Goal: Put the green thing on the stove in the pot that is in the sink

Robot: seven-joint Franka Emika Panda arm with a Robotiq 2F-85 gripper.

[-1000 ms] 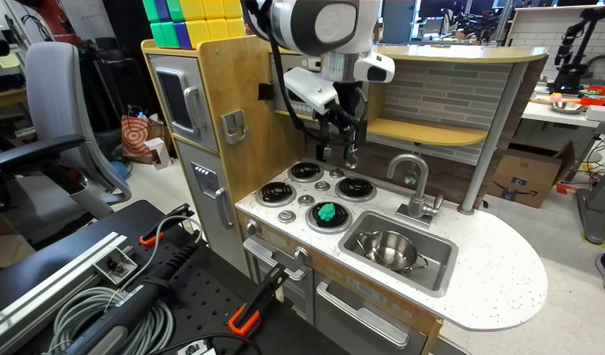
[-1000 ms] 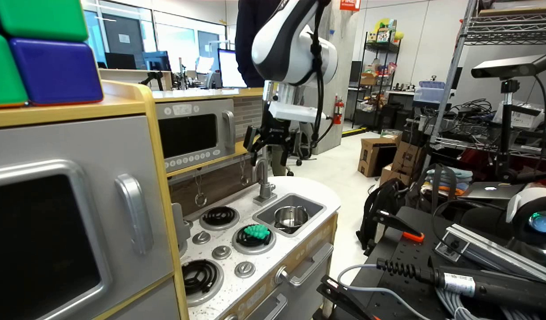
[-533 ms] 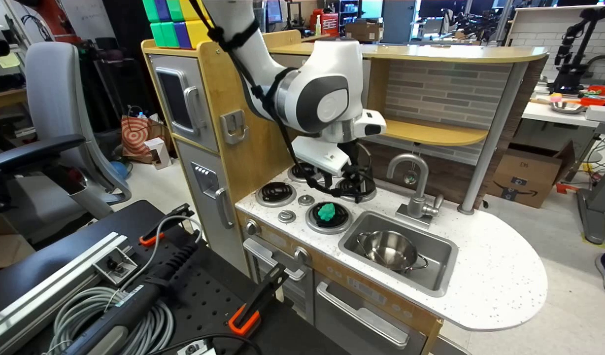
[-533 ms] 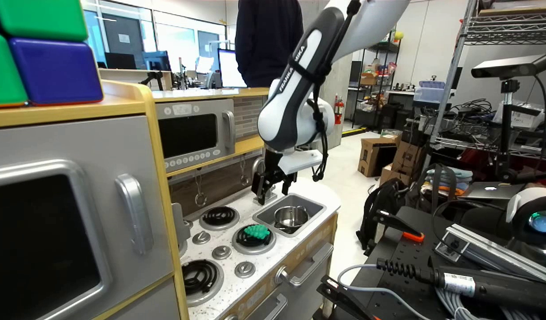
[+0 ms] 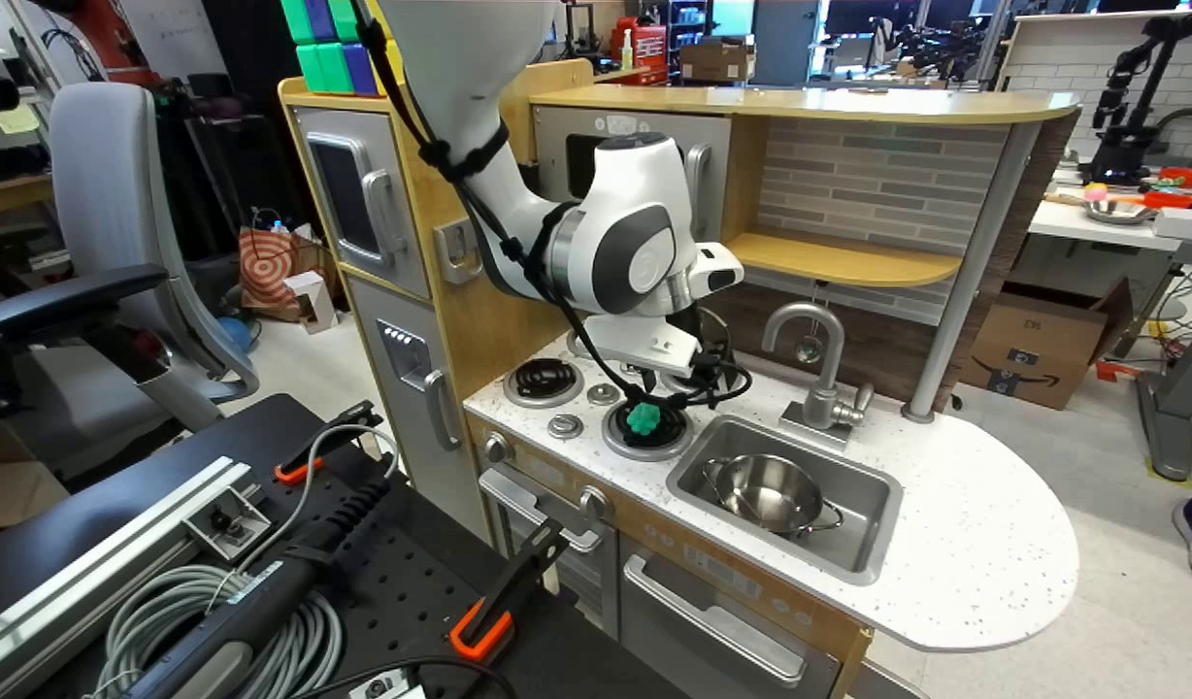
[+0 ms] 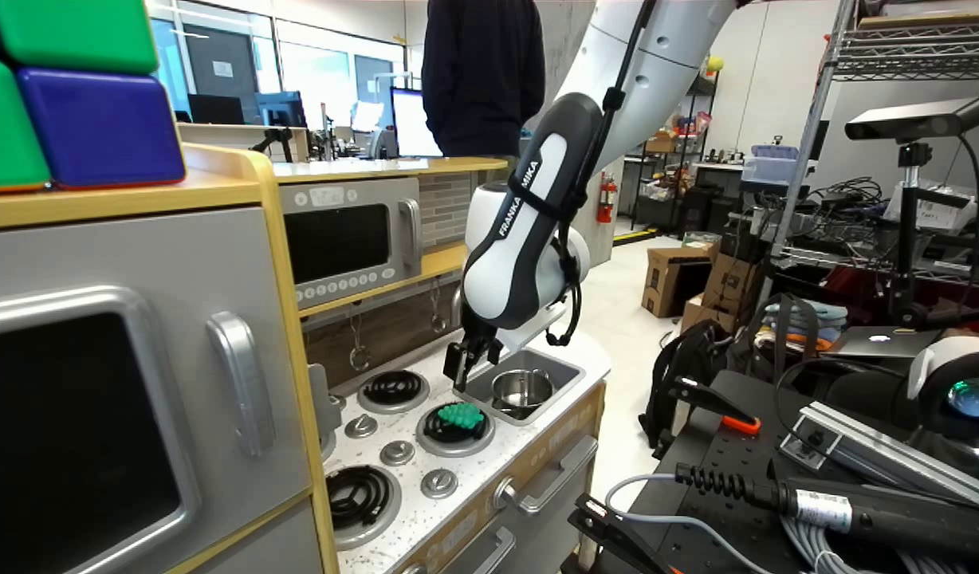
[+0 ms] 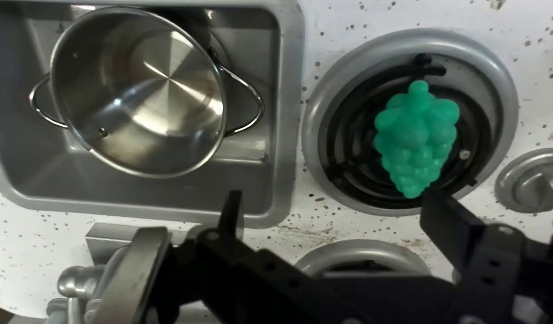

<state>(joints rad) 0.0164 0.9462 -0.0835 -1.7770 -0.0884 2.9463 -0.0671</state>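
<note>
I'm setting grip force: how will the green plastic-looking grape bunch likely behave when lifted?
The green grape bunch looks moulded in one piece, so probably holds its shape. Its uneven lobes should discourage rolling. Its tapering sides may let it twist when pinched.

1. Grapes [image 7: 415, 139]: solid green.
2. Burners [image 5: 545, 380]: black, ringed in silver.
3. Counter [image 5: 975, 544]: white, dark-speckled.
4. Pot [image 7: 139, 92]: plain silver.
5. Sink [image 7: 123, 189]: grey.
6. Gripper [image 7: 333, 201]: black.
7. Arm [image 5: 635, 184]: white with dark patches.
8. Blocks [image 5: 334, 68]: green, blue, yellow.
9. Wall tiles [image 5: 868, 184]: striped in greys.
10. Bag [image 5: 266, 267]: orange-red, white rings.
</note>
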